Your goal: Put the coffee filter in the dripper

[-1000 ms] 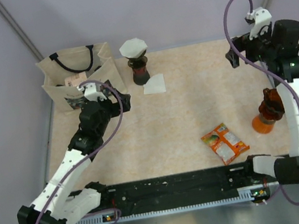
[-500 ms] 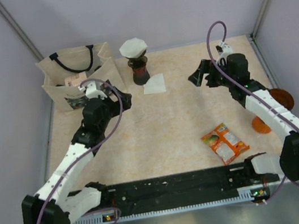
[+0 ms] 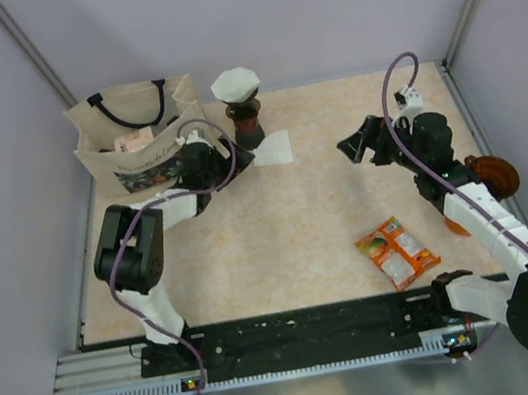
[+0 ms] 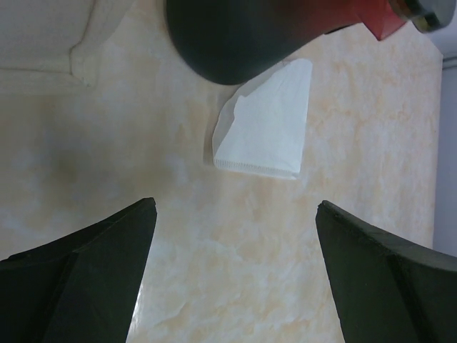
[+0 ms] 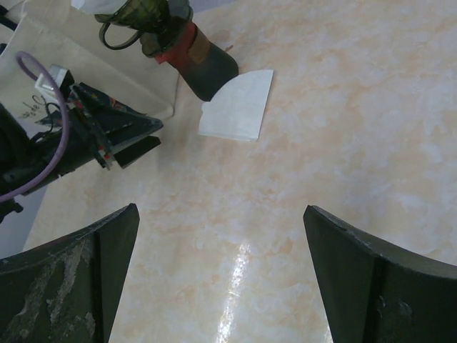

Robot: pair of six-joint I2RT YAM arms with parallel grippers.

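Observation:
The olive-green dripper (image 3: 242,109) (image 5: 146,18) sits on a red-and-dark server (image 3: 250,135) (image 4: 235,32) at the back of the table, and a white paper cone (image 3: 235,84) stands in its mouth. A flat folded coffee filter (image 3: 273,148) (image 4: 264,125) (image 5: 239,106) lies on the table just right of the server's base. My left gripper (image 3: 239,159) (image 4: 234,206) (image 5: 158,134) is open, low over the table, a short way short of the filter. My right gripper (image 3: 352,147) (image 5: 220,210) is open and empty, further right, facing the filter.
A beige tote bag (image 3: 137,133) stands at the back left, close beside the left arm. A snack packet (image 3: 397,252) lies at the front right. A brown and orange vessel (image 3: 492,176) sits by the right edge, partly behind the right arm.
The left arm has stretched forward, bringing its gripper from beside the bag to just short of the flat filter. The right arm swung down and left from the back right corner.

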